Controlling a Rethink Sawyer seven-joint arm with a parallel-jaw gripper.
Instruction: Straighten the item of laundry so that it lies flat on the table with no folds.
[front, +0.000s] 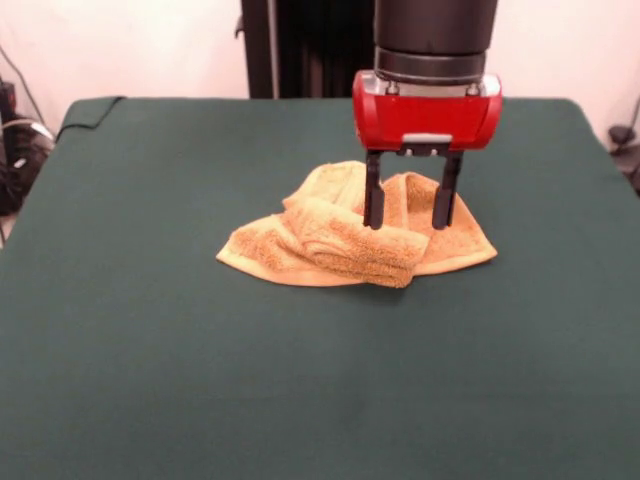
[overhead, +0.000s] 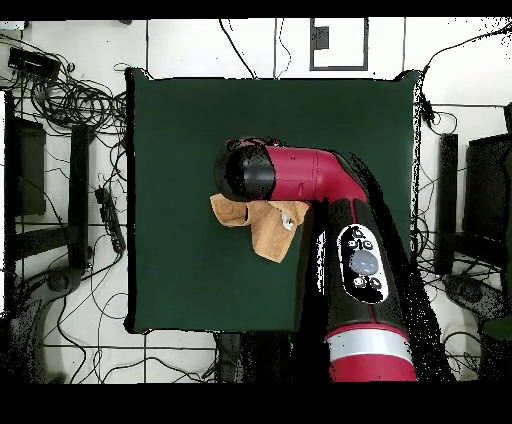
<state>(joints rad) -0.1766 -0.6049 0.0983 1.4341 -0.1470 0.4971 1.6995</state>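
The towel (front: 355, 235) lies crumpled near the middle of the surface (front: 150, 350), directly under the claw (front: 411, 205). It is not flat: a thick fold rolls across its front, just ahead of the claw's tips, and a raised ridge runs up its back part beside the left finger as the front view shows it. One flat corner reaches out past the right finger, and another flat lobe spreads the opposite way, well clear of the claw.

The claw points down at a slight tilt with its two dark fingers (front: 373, 190) parted, a clear gap between them. Both tips hang well above the cloth, and no fabric is pinched. Nothing is lifted.

Open green cloth surrounds the towel on every side of the claw. The surface's edges all lie well apart from the towel, with the widest bare stretch on the camera's side in the front view.

The overhead view adds what the front view lacks: the red arm (overhead: 340, 185) reaches in across the surface (overhead: 180, 130) and covers much of the towel (overhead: 245, 215), leaving only an uncovered part beside the wrist. It hides the fingers entirely. The front view alone shows the folds and finger spacing.
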